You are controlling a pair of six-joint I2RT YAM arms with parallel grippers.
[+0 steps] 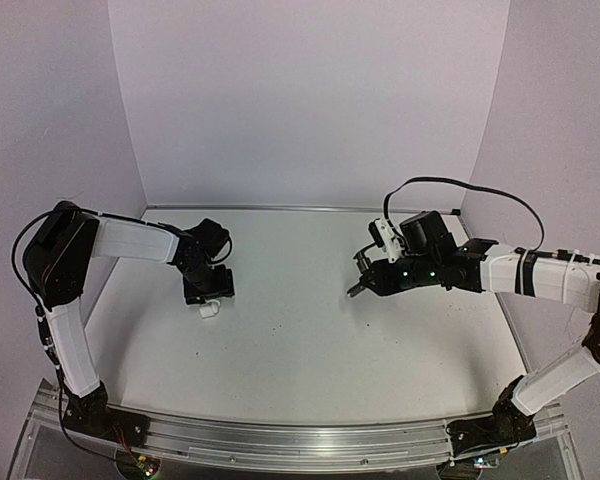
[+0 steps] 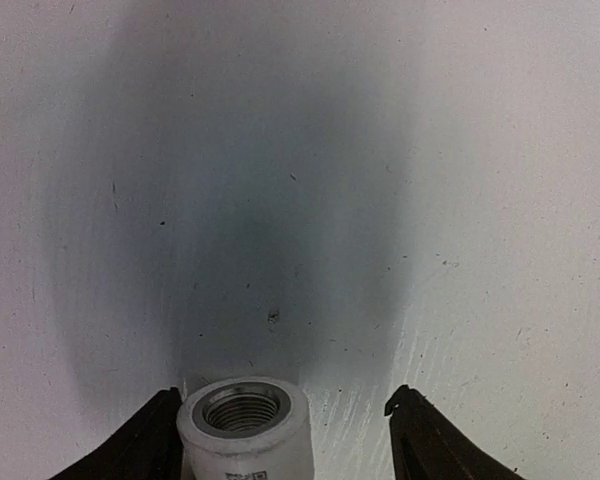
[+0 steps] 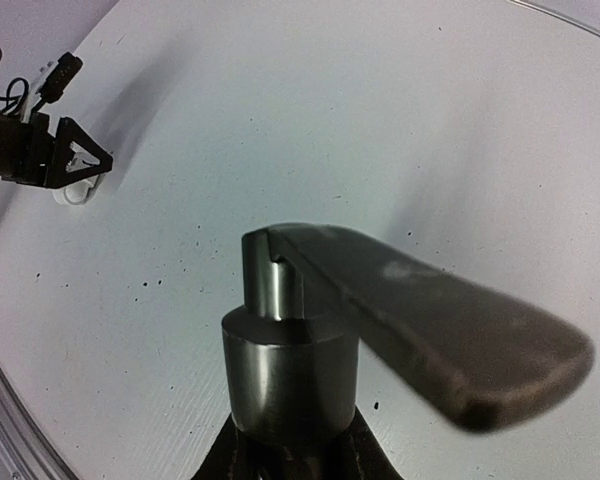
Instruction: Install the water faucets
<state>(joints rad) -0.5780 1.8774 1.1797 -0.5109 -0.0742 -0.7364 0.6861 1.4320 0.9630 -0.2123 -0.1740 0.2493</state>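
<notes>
Left gripper low over white fitting near left edge of desk; jaws apart, straddling it, threaded mouth showing, likely to steady it. Right gripper toward right edge, jaws clamped on base of faucet, lifted clear, probably for screwing in.

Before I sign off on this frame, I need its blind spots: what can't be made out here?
White fitting: left wrist view, lower part cut off by the bottom edge.
Dark faucet piece: right wrist view, base hidden inside the right tool; handle end blurred.
Top view: both parts too small for detail; the left tool covers most of the fitting.
</notes>
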